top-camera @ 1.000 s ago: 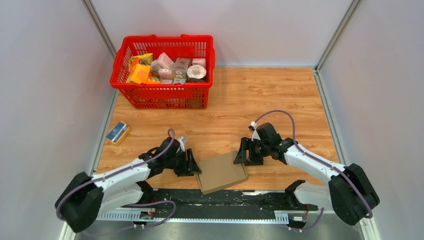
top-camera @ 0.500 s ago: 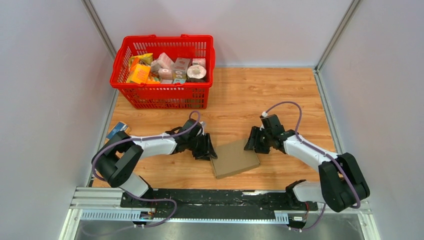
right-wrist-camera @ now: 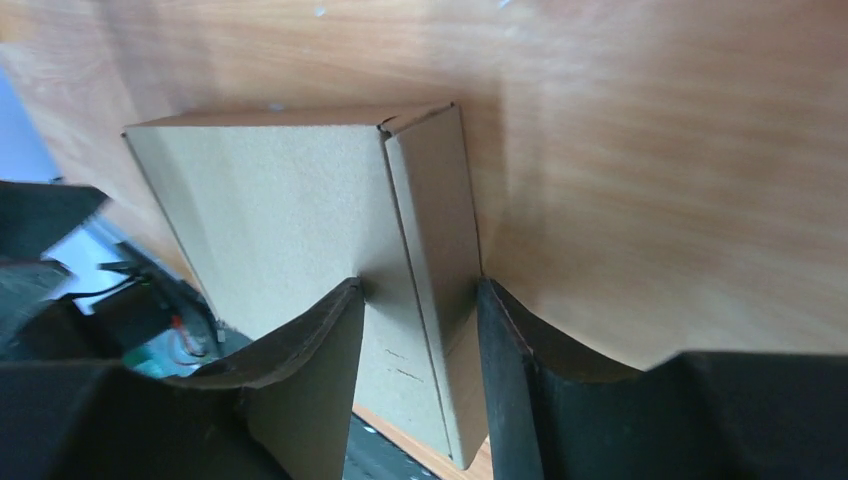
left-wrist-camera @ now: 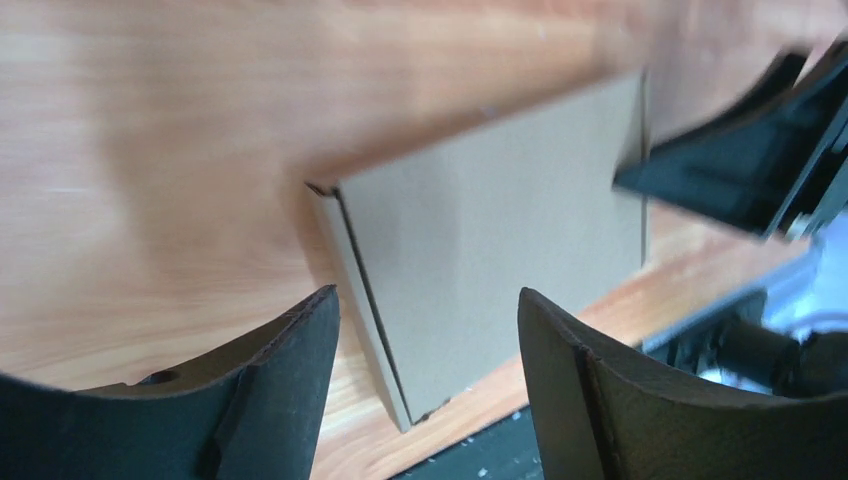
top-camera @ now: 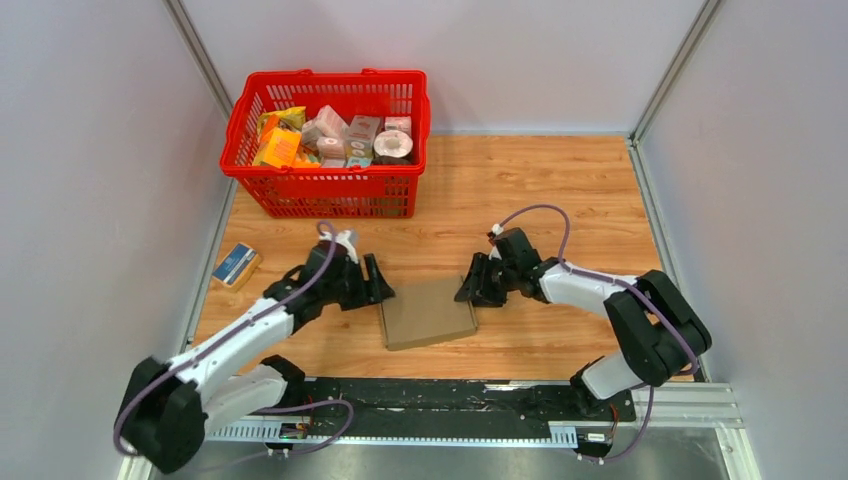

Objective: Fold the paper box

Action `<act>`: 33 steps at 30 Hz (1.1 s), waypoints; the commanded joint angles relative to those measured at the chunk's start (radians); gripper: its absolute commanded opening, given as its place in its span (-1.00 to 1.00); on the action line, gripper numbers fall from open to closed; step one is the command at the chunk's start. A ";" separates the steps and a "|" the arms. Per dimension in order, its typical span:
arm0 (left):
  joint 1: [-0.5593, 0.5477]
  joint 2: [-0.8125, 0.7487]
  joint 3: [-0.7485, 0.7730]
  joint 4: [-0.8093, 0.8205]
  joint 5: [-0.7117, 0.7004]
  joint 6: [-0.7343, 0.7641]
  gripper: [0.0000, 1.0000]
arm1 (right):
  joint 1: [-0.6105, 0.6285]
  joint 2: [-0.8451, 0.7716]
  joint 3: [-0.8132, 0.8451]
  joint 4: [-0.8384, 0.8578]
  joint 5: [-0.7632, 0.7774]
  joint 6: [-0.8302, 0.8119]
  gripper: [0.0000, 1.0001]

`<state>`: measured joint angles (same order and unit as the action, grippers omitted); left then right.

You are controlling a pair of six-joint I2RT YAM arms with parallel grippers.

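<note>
The paper box (top-camera: pixel 428 312) is plain brown cardboard, folded into a flat closed shape and lying on the wooden table. My left gripper (top-camera: pixel 381 282) is at its left edge, open; in the left wrist view the box (left-wrist-camera: pixel 500 240) lies ahead of the gripper (left-wrist-camera: pixel 428 330), and neither finger touches it. My right gripper (top-camera: pixel 468 291) is at the box's upper right corner. In the right wrist view the gripper (right-wrist-camera: pixel 418 290) is part open over the box's side wall (right-wrist-camera: pixel 432 230), one finger on the top face and one on the outer side.
A red basket (top-camera: pixel 330 182) full of groceries stands at the back left. A small blue-and-tan packet (top-camera: pixel 235 264) lies by the left wall. A black rail (top-camera: pixel 440 398) runs along the near edge. Grey walls enclose the table.
The box has moved away from the near edge, then left. My right gripper moved left with it. My left gripper drew back to the left, off the box.
</note>
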<state>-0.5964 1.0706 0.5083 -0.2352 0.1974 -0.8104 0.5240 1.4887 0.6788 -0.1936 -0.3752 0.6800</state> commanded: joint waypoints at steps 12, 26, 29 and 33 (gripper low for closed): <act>0.296 -0.369 0.378 -0.682 -0.204 0.258 0.51 | 0.390 0.335 0.306 0.428 0.065 0.504 0.09; 0.296 -0.466 0.407 -0.743 -0.085 0.257 0.41 | 0.479 0.473 0.418 0.407 0.114 0.457 0.06; 0.294 -0.486 0.407 -0.763 -0.085 0.263 0.41 | 0.498 0.507 0.461 0.391 0.124 0.437 0.03; 0.296 -0.523 0.400 -0.768 -0.081 0.257 0.41 | 0.548 0.521 0.519 0.350 0.157 0.434 -0.04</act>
<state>-0.3035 0.5800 0.8780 -0.9878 0.0998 -0.5697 1.0351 1.9965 1.1168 0.1753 -0.2729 1.1431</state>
